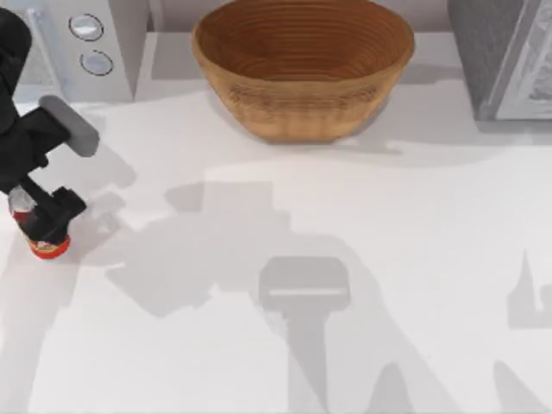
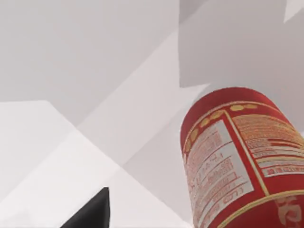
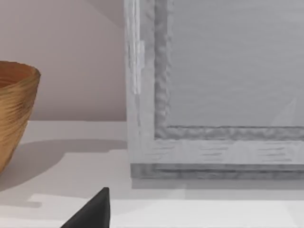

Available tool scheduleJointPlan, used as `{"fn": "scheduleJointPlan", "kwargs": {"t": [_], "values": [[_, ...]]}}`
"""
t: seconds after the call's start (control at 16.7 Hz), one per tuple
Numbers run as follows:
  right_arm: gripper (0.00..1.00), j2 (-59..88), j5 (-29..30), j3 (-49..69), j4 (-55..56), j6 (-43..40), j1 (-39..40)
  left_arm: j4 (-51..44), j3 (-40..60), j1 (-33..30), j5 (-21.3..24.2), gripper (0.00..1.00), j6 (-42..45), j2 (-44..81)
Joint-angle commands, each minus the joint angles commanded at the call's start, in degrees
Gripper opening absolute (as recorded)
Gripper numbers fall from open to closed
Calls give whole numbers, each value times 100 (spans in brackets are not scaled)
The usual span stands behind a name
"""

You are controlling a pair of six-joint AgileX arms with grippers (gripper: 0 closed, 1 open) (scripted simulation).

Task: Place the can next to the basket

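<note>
A white table (image 1: 362, 259) fills the scene. At its far edge, centred, sits the large round basket (image 1: 302, 65) of light brown wicker, with ribbed rings inside. A grey appliance with two round dials (image 1: 82, 43) stands at the far left corner, and a grey framed box (image 1: 504, 56) at the far right.

At the table's left edge, well apart from the basket, the small red drink can (image 1: 47, 246) with a yellow band stands upright on the table. The black left gripper (image 1: 50, 216) is down over the can, its fingers at the can's sides; I cannot tell whether they grip it. The left wrist view shows the can's label up close.
</note>
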Motion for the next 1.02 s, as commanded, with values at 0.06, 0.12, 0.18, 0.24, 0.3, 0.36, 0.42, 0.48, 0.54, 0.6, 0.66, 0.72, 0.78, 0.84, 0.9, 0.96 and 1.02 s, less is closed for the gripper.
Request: {"fn": "scheduleJointPlan", "kwargs": {"t": [0.06, 0.12, 0.18, 0.24, 0.3, 0.36, 0.42, 0.48, 0.54, 0.6, 0.66, 0.72, 0.78, 0.84, 0.9, 0.96, 1.02], "values": [[100, 0, 0, 0, 0, 0, 0, 57, -53, 0, 0, 100, 2, 23], [100, 0, 0, 0, 0, 0, 0, 63, -58, 0, 0, 100, 2, 25], [100, 0, 0, 0, 0, 0, 0, 63, -58, 0, 0, 100, 2, 25], [100, 0, 0, 0, 0, 0, 0, 63, -58, 0, 0, 100, 2, 25], [100, 0, 0, 0, 0, 0, 0, 63, -58, 0, 0, 92, 2, 25], [100, 0, 0, 0, 0, 0, 0, 63, -58, 0, 0, 85, 2, 25], [100, 0, 0, 0, 0, 0, 0, 63, -58, 0, 0, 77, 2, 25], [100, 0, 0, 0, 0, 0, 0, 63, -58, 0, 0, 70, 2, 25], [100, 0, 0, 0, 0, 0, 0, 63, -58, 0, 0, 62, 2, 25], [100, 0, 0, 0, 0, 0, 0, 63, -58, 0, 0, 55, 2, 25], [100, 0, 0, 0, 0, 0, 0, 63, -58, 0, 0, 47, 2, 25], [100, 0, 0, 0, 0, 0, 0, 63, -58, 0, 0, 40, 2, 25], [100, 0, 0, 0, 0, 0, 0, 63, -58, 0, 0, 32, 2, 25], [100, 0, 0, 0, 0, 0, 0, 63, -58, 0, 0, 25, 2, 25], [100, 0, 0, 0, 0, 0, 0, 63, -58, 0, 0, 17, 2, 25], [100, 0, 0, 0, 0, 0, 0, 63, -58, 0, 0, 10, 2, 25], [100, 0, 0, 0, 0, 0, 0, 63, -58, 0, 0, 2, 2, 25]]}}
